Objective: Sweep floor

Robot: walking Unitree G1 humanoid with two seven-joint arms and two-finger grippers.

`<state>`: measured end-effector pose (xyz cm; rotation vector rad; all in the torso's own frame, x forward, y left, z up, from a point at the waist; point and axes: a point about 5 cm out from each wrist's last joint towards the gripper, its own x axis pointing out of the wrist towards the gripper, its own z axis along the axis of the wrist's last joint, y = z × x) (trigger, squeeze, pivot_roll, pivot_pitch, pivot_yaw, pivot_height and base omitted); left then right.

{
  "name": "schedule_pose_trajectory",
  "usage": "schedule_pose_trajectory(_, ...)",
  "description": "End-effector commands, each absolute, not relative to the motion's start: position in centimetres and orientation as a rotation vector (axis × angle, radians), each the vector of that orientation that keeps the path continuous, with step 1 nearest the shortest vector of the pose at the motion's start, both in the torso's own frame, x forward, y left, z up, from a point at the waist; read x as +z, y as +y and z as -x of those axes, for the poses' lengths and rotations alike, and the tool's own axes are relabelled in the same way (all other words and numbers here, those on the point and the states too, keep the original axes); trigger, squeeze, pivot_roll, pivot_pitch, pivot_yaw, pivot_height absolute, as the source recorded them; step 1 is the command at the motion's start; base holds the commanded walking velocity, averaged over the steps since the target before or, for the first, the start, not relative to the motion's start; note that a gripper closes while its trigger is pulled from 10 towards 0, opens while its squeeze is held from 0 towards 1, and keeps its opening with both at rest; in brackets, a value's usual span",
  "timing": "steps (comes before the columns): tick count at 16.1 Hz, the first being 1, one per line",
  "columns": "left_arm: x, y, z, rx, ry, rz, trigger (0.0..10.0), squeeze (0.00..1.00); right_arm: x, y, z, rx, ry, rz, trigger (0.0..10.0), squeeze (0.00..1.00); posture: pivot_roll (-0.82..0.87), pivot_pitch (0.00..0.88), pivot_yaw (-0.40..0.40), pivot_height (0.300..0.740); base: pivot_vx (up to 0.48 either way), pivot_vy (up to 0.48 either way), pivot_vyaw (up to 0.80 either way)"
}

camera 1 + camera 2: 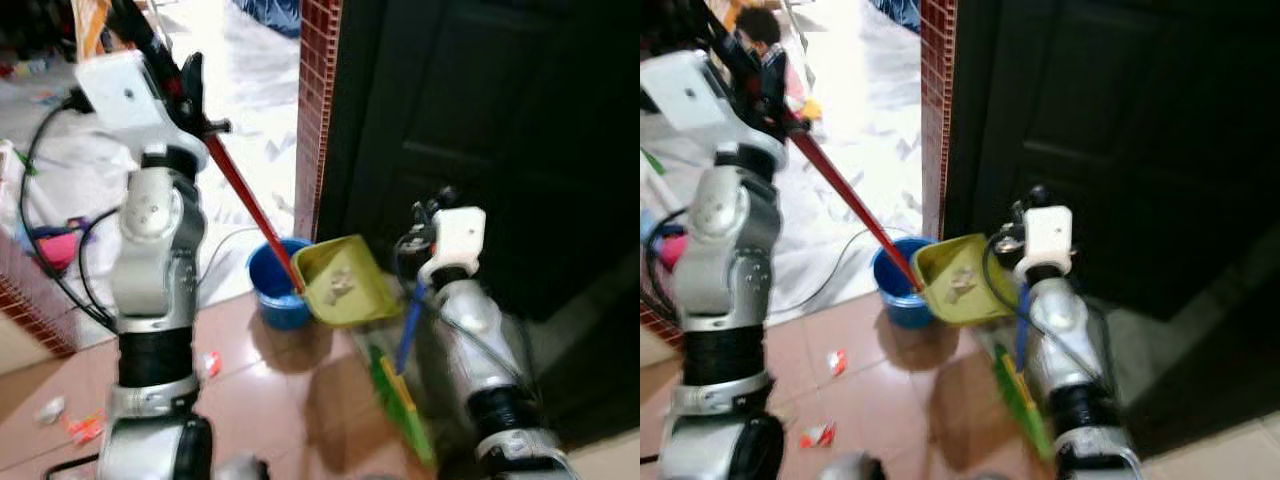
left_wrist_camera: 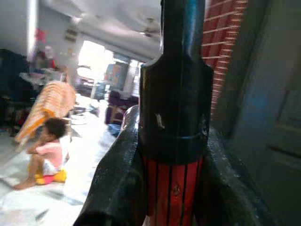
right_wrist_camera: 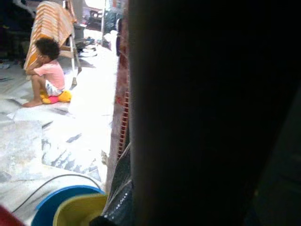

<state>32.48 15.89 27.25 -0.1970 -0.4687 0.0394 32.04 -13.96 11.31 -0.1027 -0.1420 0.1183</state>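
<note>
My left gripper [image 1: 188,88] is raised high and shut on the long red handle [image 1: 245,200] of a yellow-green dustpan [image 1: 345,282]. The pan holds bits of debris and hangs in the air beside a blue bucket [image 1: 272,292] on the floor. In the left wrist view the black fingers [image 2: 117,179] clamp the red and black handle [image 2: 171,188]. My right gripper [image 1: 428,222] sits lower, by the dark door, shut on the blue handle [image 1: 410,325] of a broom. The broom's green bristles [image 1: 405,405] hang above the tiles.
Scraps of litter [image 1: 85,428] lie on the reddish tiles near my left leg, one more [image 1: 210,365] near the bucket. A brick pillar [image 1: 315,110] and a dark door [image 1: 500,130] stand behind. A person [image 3: 47,75] sits on the pale floor beyond. A cable [image 1: 215,250] trails nearby.
</note>
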Motion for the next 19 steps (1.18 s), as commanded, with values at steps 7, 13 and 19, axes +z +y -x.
schedule_pose_trajectory(7, 28.7, 17.5, -32.3, 0.134, -0.564, 0.074, 10.0, 0.00, 11.8, -13.8, -32.0, 0.137, -0.172, 0.097, 10.0, 0.00, 0.02, 0.000, -0.026, 0.740, 0.474, 0.000, 0.00)
schedule_pose_trajectory(13, 27.9, 17.3, -32.7, 0.148, -0.596, -0.099, 10.0, 0.00, 11.7, -13.7, -31.9, 0.152, -0.171, 0.109, 10.0, 0.00, 0.02, 0.000, -0.027, 0.740, 0.471, 0.000, 0.00)
schedule_pose_trajectory(19, 26.3, 14.2, -32.7, 0.020, -0.607, -0.193, 10.0, 0.00, 11.6, -13.4, -31.9, 0.154, -0.172, 0.104, 10.0, 0.00, 0.02, 0.000, -0.019, 0.740, 0.044, 0.000, 0.00)
